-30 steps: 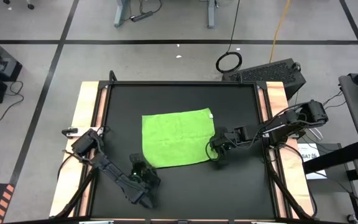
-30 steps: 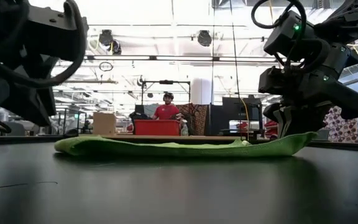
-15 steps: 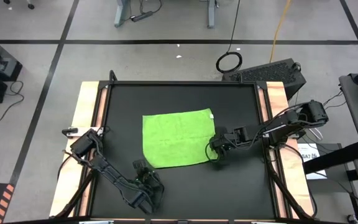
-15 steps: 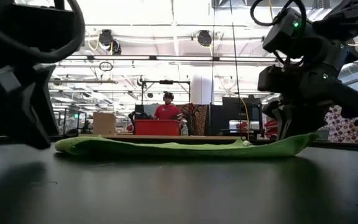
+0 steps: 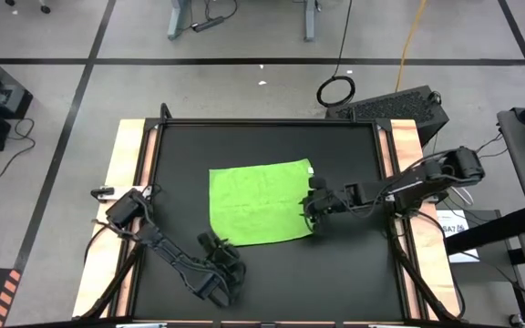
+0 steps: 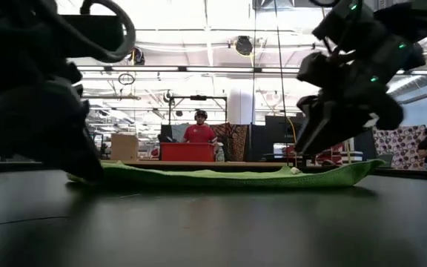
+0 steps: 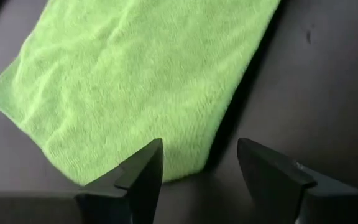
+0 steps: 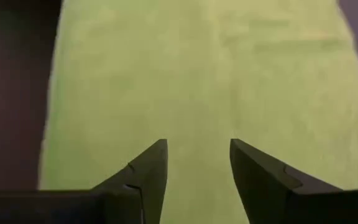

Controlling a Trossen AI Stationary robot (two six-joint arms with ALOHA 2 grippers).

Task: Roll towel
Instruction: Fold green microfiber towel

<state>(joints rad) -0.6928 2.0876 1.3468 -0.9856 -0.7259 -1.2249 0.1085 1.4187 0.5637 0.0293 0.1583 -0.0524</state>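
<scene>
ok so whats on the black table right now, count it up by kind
small lime-green soft cloth towel, lying flat: 1
dark two-finger grippers, jaws open: 2, the left gripper just off the towel's near edge, the right gripper over its right edge
total: 3

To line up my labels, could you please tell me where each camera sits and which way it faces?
High: overhead, straight down; towel, both arms.
Low: table height, level toward the room; both arms, towel, a person behind.
Left wrist: past the open left claw at the towel's corner.
Right wrist: past the open right claw, onto the towel.
All four share the towel.
</scene>
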